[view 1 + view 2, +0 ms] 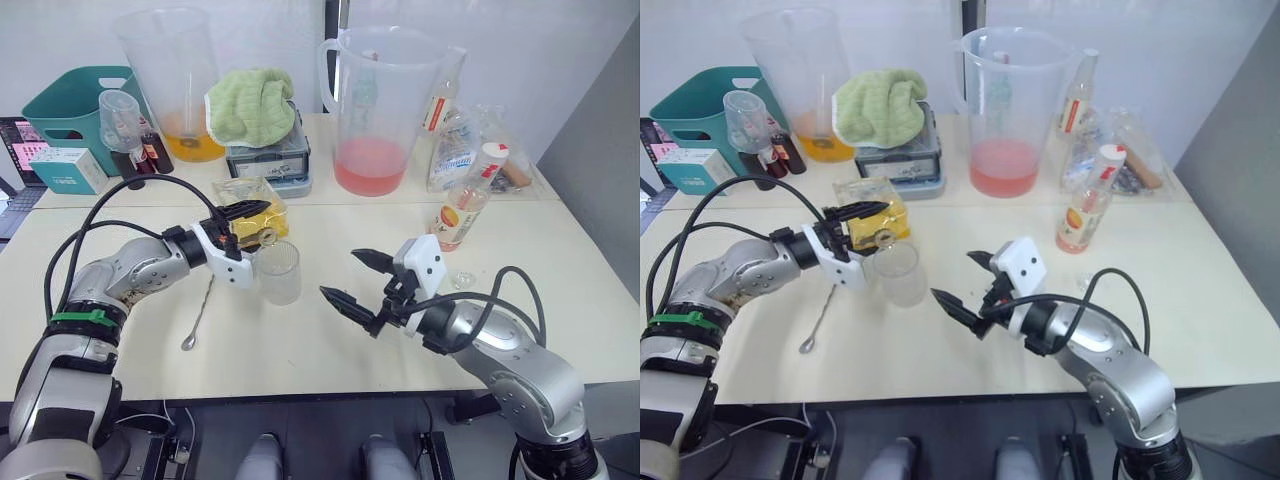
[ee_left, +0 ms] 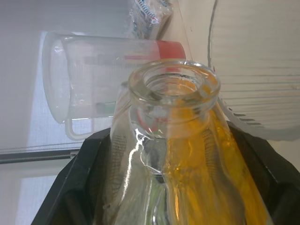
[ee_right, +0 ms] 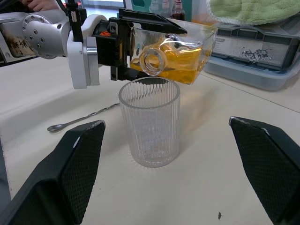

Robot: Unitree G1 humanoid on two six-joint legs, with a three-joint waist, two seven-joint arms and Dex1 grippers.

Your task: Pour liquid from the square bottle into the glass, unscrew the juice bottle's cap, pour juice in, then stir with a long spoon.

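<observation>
- We are in the first step: our left gripper [image 1: 243,212] is clamped on the square bottle [image 3: 174,60], tipped on its side with its open neck just above the rim of the glass [image 1: 278,272].
- In the right wrist view the glass looks empty, and the yellow-orange liquid sits in the bottle's body, short of the mouth. We judge the pour has not yet started.
- Our right gripper [image 1: 353,278] hangs with its fingers spread wide and nothing between them, at about 3 o'clock from the glass and clear of it.
- The long spoon [image 1: 198,316] lies flat on the table [image 1: 300,350] at about 8 o'clock from the glass, bowl end nearest us.
- The juice bottle [image 1: 463,205] stands upright at about 2 o'clock from the glass, well apart, with the cap [image 1: 493,151] on it.
- Next we need more tilt at the left wrist, slowly, keeping the neck over the middle of the glass. The mouth is near the rim, so a small drift could spill onto the table.
- We judge the light glass could be knocked by the bottle's neck; our free right gripper is close enough to steady it.
- Behind stand a big pitcher [image 1: 373,110] with pink liquid and a green cloth [image 1: 250,105].
</observation>
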